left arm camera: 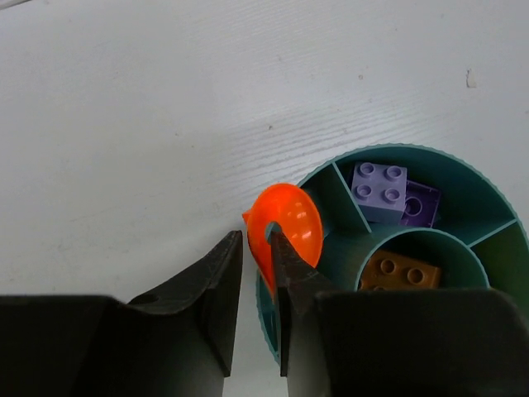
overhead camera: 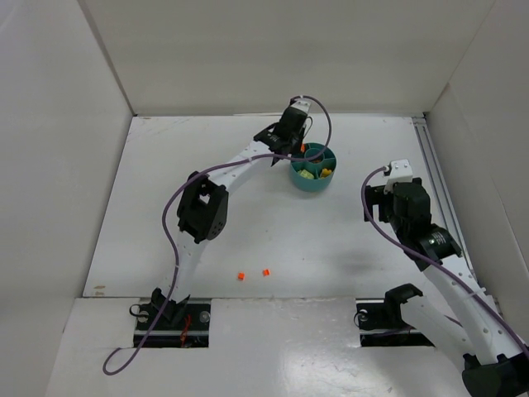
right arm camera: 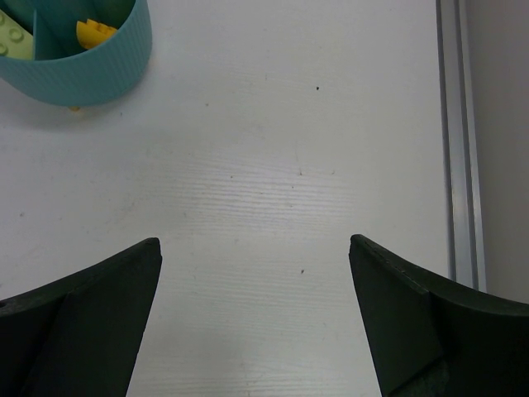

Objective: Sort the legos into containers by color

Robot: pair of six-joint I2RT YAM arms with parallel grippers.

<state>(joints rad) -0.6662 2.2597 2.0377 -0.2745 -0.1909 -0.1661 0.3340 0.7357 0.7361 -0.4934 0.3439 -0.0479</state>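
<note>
Nearest stand the left arm (overhead camera: 202, 207) and right arm (overhead camera: 413, 215), bolted at the near edge of the white table (overhead camera: 273, 223). Far and right of centre sits the teal tub (overhead camera: 312, 184), where the left claw (left arm camera: 254, 240) has its jaws a sliver apart about the edge of the orange dish (left arm camera: 289, 219); whether it pinches or is loose I cannot tell. That glossy, roundish dish tilts on the tub's far-left rim, just ahead of the tips, over a wedge showing no brick. Wide open and empty, the right claw (right arm camera: 254, 240) hangs near-right of the tub. Purple bricks (left arm camera: 378, 186) share one wedge; a brown brick (left arm camera: 401, 270) lies in the ring. Two orange-red bricks (overhead camera: 240, 275) lie loose by the near edge, nearer the left arm's base, well apart from both claws.
</note>
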